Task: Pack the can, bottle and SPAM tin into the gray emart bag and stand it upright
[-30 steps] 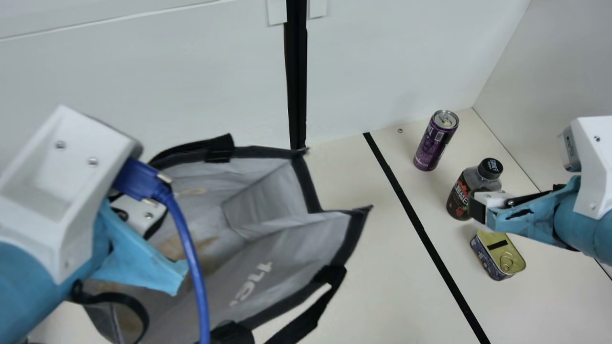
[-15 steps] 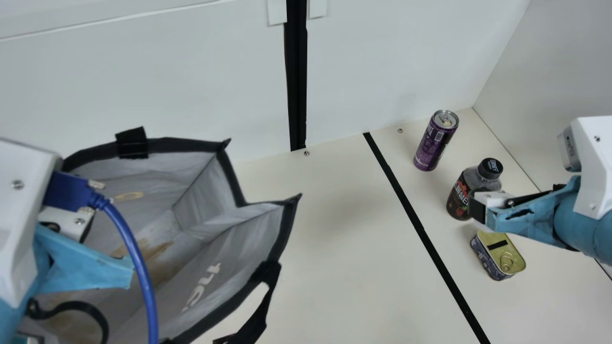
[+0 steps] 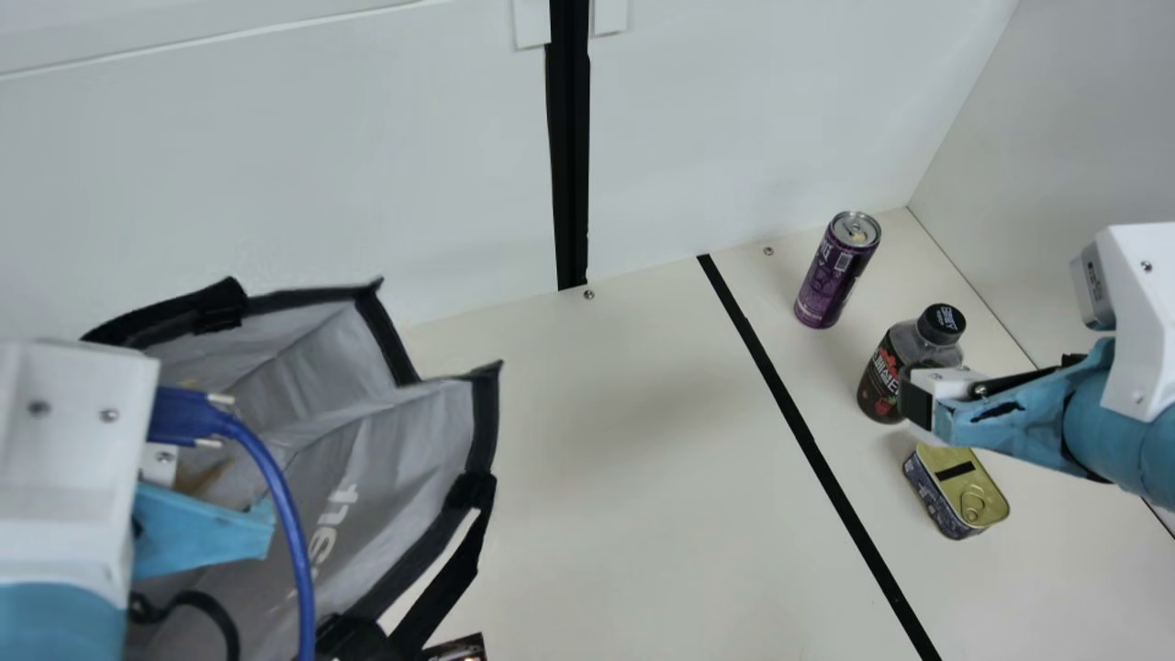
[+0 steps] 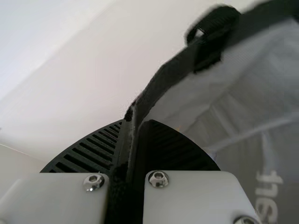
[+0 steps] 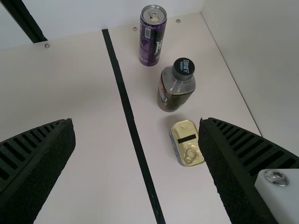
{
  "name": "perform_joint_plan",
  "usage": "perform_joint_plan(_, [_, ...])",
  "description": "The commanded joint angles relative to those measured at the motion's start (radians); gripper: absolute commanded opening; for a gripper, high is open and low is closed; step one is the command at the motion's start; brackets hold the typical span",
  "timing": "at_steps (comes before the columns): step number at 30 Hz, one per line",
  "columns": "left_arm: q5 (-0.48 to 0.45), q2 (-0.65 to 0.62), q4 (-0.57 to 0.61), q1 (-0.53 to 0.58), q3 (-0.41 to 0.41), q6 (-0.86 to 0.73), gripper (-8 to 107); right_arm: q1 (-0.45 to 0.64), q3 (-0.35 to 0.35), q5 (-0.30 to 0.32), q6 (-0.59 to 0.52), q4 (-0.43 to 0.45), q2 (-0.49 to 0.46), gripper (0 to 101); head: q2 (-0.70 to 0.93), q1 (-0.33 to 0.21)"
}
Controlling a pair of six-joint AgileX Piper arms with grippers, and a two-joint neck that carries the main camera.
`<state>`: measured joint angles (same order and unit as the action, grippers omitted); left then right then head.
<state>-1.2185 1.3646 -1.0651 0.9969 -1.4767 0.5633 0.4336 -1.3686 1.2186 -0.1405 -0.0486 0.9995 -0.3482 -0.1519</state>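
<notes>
At the left of the main view, my left gripper [image 3: 207,514] is over the gray bag [image 3: 413,431], whose mouth gapes upward. In the left wrist view that gripper [image 4: 135,135] is shut on the bag's black rim [image 4: 163,81]. My right gripper [image 3: 918,399] hangs before the bottle [image 3: 886,372]; in the right wrist view the gripper [image 5: 135,135] stands open, nothing between its fingers. The purple can [image 3: 831,275] and bottle stand upright on the right side, the SPAM tin [image 3: 959,491] nearest of the three. The bag's lower part is partly hidden by my left arm.
A black tape line [image 3: 799,422] runs along the table [image 3: 624,459] between bag and groceries. White walls [image 3: 275,165] rise at the back and right. A dark object [image 3: 459,649] shows at the main view's bottom edge, beside the bag's strap. A blue cable [image 3: 280,496] hangs from my left arm.
My left arm has carried the bag leftward across the table, and its mouth has shifted and narrowed. My right arm, the can, bottle and tin have kept still.
</notes>
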Motion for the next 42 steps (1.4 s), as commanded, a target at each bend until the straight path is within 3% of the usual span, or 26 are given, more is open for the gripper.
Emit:
perform_joint_plan(1, [-0.002, 0.005, 0.002, 0.008, 0.026, 0.035, -8, 0.0, 0.0, 0.0, 0.0, 0.0, 0.0, 95, -0.001, -0.023])
perform_joint_plan(15, [-0.002, 0.052, 0.12, 0.111, 0.076, 0.15, -8, 0.0, 0.0, 0.0, 0.0, 0.0, 0.0, 95, -0.001, -0.023])
perform_joint_plan(35, [0.0, 0.073, 0.324, 0.23, 0.023, 0.298, -8, 0.0, 0.0, 0.0, 0.0, 0.0, 0.0, 95, -0.001, -0.023])
perform_joint_plan(42, [0.117, 0.05, 0.415, 0.163, 0.097, 0.327, -8, 0.0, 0.0, 0.0, 0.0, 0.0, 0.0, 95, -0.001, -0.023])
